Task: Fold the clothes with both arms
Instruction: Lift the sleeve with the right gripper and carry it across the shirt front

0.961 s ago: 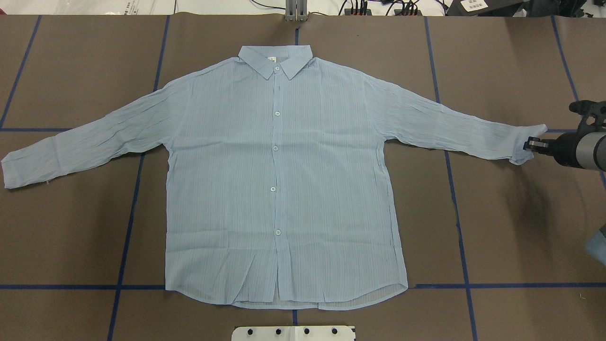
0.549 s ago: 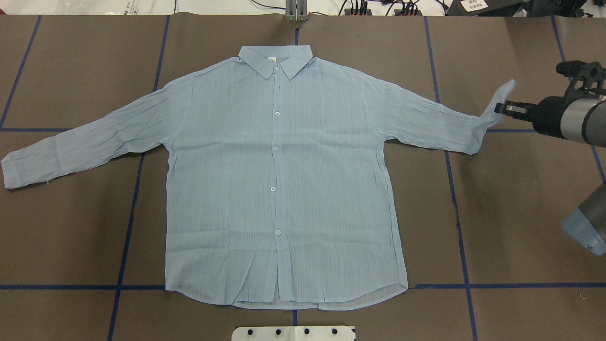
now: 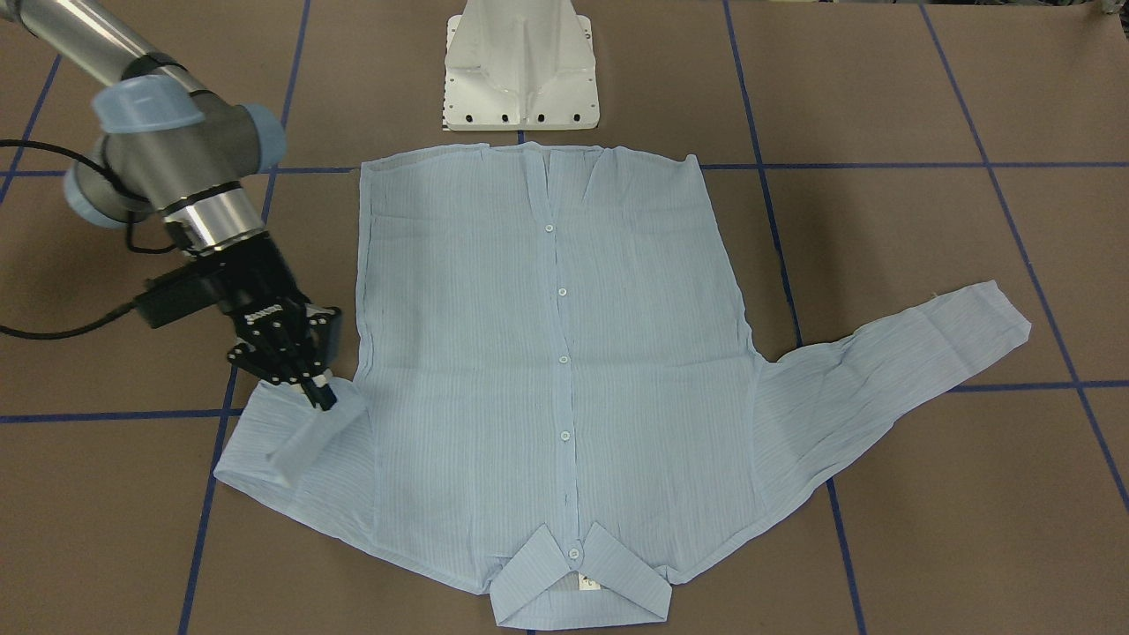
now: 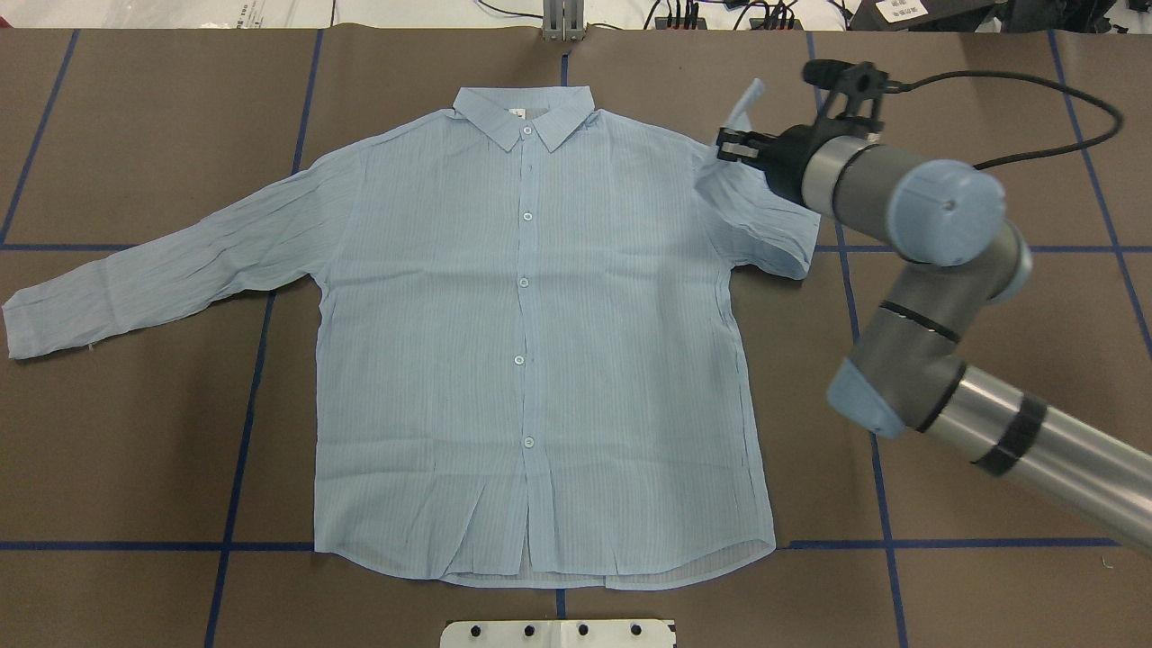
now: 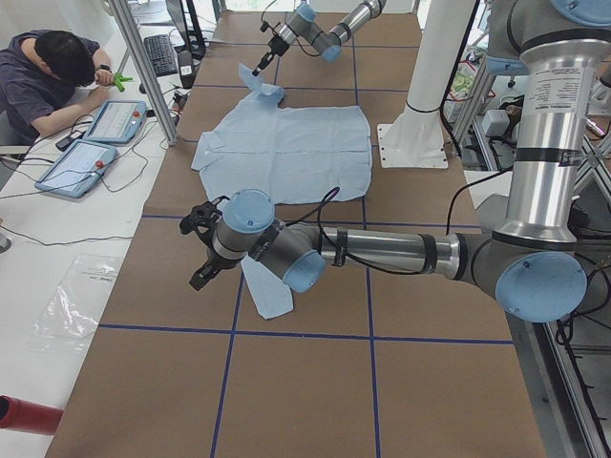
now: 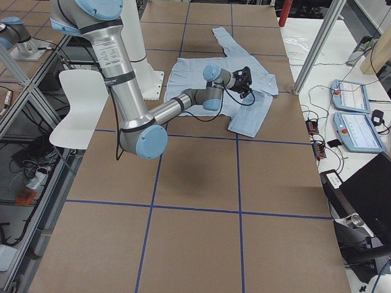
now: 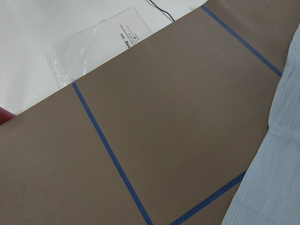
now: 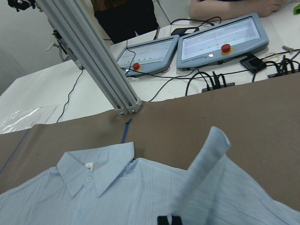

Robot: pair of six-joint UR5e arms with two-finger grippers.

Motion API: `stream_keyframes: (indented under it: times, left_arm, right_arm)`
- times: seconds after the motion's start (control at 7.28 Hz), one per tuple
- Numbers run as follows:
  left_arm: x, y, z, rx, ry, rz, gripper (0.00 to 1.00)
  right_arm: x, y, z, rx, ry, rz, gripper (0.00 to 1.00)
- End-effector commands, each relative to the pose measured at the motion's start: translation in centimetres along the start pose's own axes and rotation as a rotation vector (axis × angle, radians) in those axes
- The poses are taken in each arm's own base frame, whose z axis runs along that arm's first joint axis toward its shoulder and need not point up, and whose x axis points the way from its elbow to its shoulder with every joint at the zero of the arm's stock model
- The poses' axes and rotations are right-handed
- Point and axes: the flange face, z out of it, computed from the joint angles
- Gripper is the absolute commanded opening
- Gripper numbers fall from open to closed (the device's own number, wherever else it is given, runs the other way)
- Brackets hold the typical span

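- In the view from the table's left end, the left gripper (image 5: 205,256) is the nearest thing you see. It sits just beside the end of the flat sleeve (image 5: 270,291). No other view shows it, so you cannot tell how its jaws stand.
- Its wrist camera gives you the brown table (image 7: 178,108), blue tape lines (image 7: 110,159) and the sleeve's edge at the frame's right.
- A clear plastic bag (image 7: 93,42) in that frame's upper left carries black print, too small to read.
- The shirt (image 4: 531,360) lies buttoned and face up at the overhead frame's centre, with its hem toward the white base (image 4: 558,633) and its collar toward the top.
- The right gripper (image 4: 731,147) is clamped on the other sleeve's cuff (image 4: 751,99), which is doubled over the shoulder at upper right.
- The front-facing view shows you that cuff dangling below the gripper.
- The right wrist view shows the white collar tag (image 8: 89,165), which is unreadable.
- That view also shows, farthest off, two touch panels (image 8: 220,40) with red buttons.
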Motion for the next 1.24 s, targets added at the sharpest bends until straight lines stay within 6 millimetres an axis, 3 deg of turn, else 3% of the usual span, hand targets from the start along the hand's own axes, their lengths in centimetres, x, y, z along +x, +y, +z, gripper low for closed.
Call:
stream_keyframes:
  times: [0.0, 0.14, 0.27, 0.41, 0.55, 0.82, 0.96, 1.1]
  left_arm:
    - [-0.1, 0.0, 0.0, 0.000, -0.001, -0.001, 1.00]
    - [-0.1, 0.1, 0.0, -0.001, -0.001, -0.002, 1.00]
    - [-0.2, 0.2, 0.1, -0.004, -0.001, -0.005, 1.00]
    - [-0.2, 0.2, 0.1, -0.004, -0.001, -0.005, 1.00]
    - [-0.2, 0.2, 0.1, -0.004, -0.001, -0.005, 1.00]
    - [-0.3, 0.4, 0.2, -0.006, -0.001, -0.009, 1.00]
    - [-0.4, 0.5, 0.4, -0.009, 0.000, -0.010, 1.00]
    - [-0.4, 0.5, 0.4, -0.009, -0.001, -0.012, 1.00]
  right_arm:
    - [-10.3, 3.5, 6.3, 0.037, -0.017, -0.014, 0.00]
    - [-15.4, 5.9, 8.4, 0.059, -0.019, -0.017, 0.00]
    - [-18.3, 9.4, 9.5, 0.036, -0.016, -0.030, 0.00]
    - [-20.6, 11.3, 9.2, 0.014, -0.038, -0.031, 0.00]
    - [-22.5, 13.1, 8.7, -0.007, -0.060, -0.031, 0.00]
    - [-26.5, 15.0, 8.9, -0.035, -0.083, -0.032, 0.00]
    - [-27.2, 16.0, 8.9, -0.049, -0.087, -0.034, 0.00]
    - [-27.6, 16.0, 8.7, -0.052, -0.094, -0.031, 0.18]
